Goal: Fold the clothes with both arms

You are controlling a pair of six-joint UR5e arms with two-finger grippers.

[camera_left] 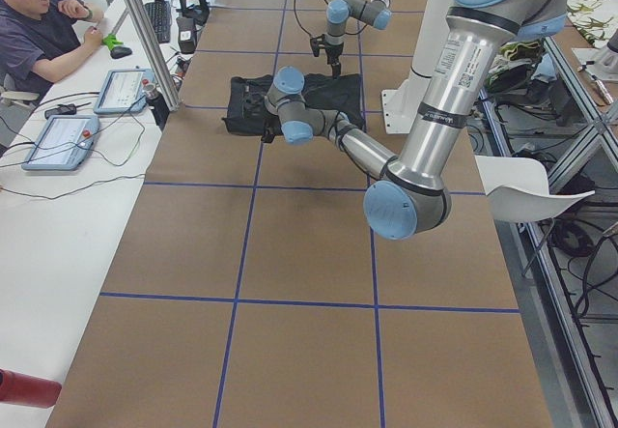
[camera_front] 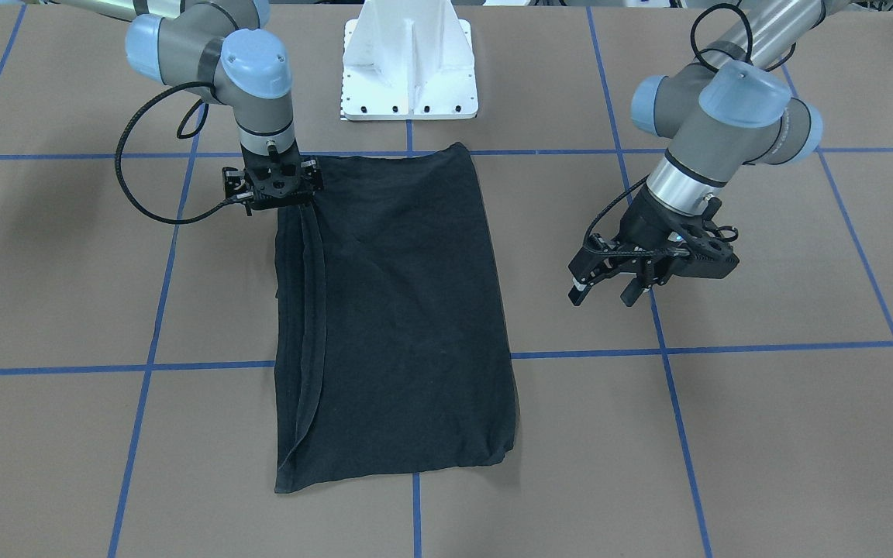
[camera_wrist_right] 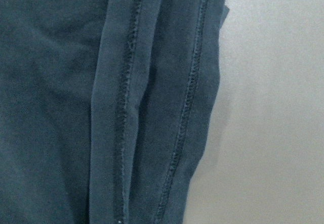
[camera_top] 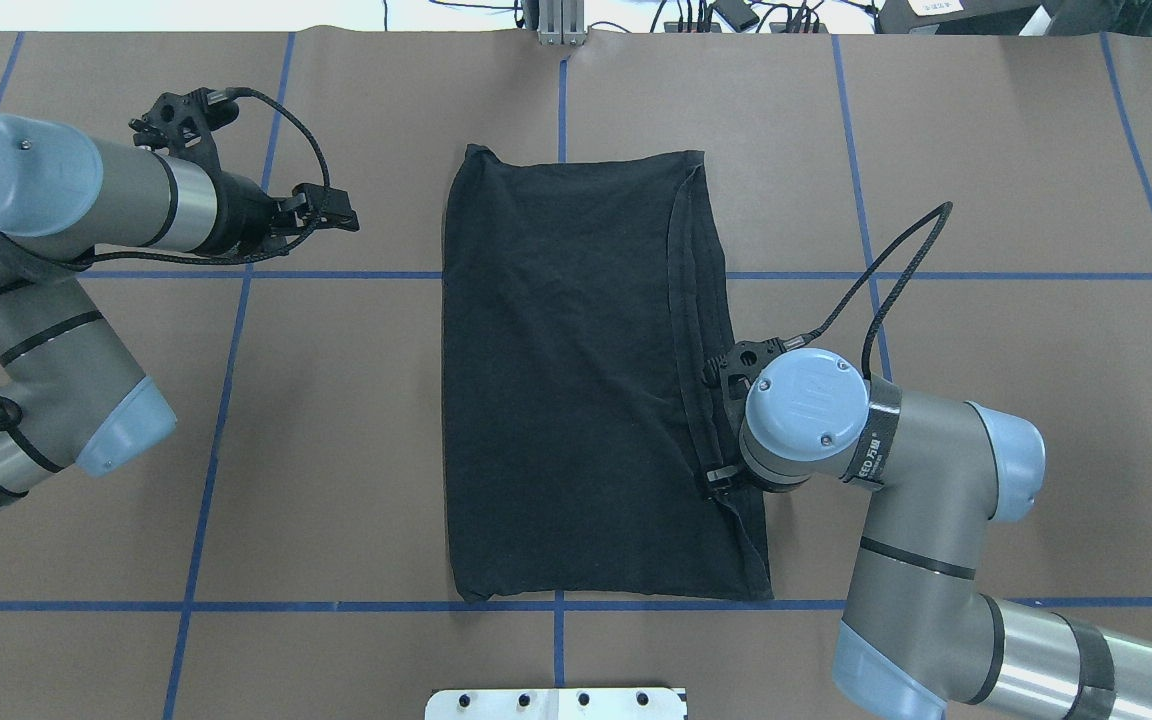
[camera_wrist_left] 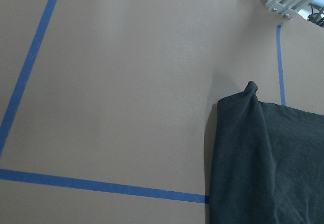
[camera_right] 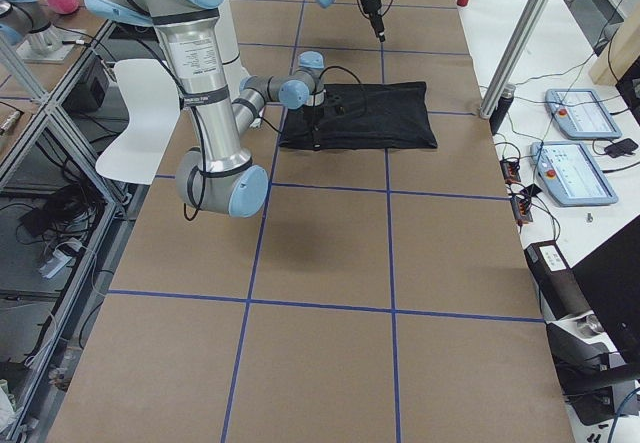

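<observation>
The clothes are one black T-shirt [camera_front: 400,310] [camera_top: 576,380], folded into a long rectangle with its plain side up and lying flat mid-table. Doubled hems run along its edge on my right side [camera_wrist_right: 131,107]. My right gripper [camera_front: 276,194] points straight down onto that hemmed edge near the corner closest to my base. Its fingers are wide open. My left gripper [camera_front: 605,297] [camera_top: 341,215] hovers open over bare table beside the shirt, holding nothing. The left wrist view shows the shirt's far corner [camera_wrist_left: 250,90].
The white pedestal mount [camera_front: 409,70] stands at my base. Blue tape lines [camera_top: 336,275] grid the brown table. A person [camera_left: 39,22] sits at a side desk with control tablets [camera_left: 126,90]. A metal post [camera_right: 520,38] rises beside the table.
</observation>
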